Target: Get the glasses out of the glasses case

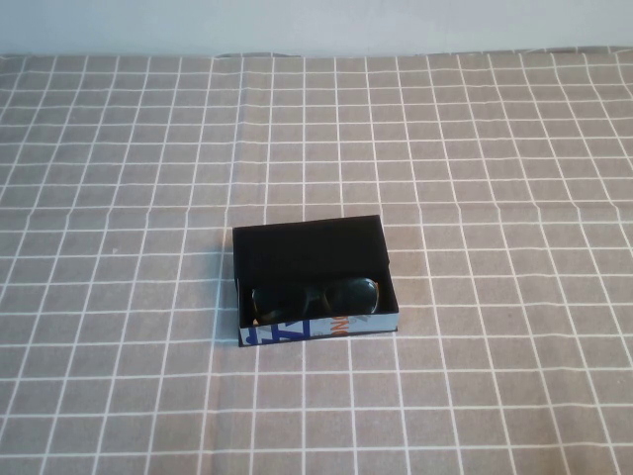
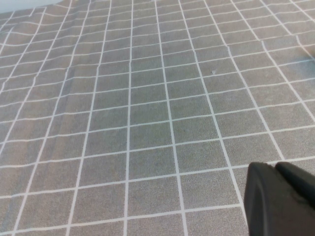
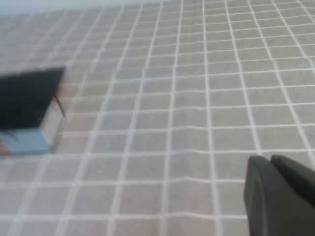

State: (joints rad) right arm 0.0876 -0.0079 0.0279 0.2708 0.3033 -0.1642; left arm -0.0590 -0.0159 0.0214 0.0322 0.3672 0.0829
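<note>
The glasses case [image 1: 312,262], a small open black box with a light front edge printed in blue and orange, sits at the table's middle in the high view. The black glasses [image 1: 315,299] lie inside it along the front edge. The case's corner also shows in the right wrist view [image 3: 29,101]. My left gripper [image 2: 273,169] is shut and empty over bare cloth. My right gripper [image 3: 268,161] is shut and empty, well to the right of the case. Neither arm shows in the high view.
A grey tablecloth with a white grid [image 1: 475,178] covers the whole table. A pale wall [image 1: 316,25] runs along the far edge.
</note>
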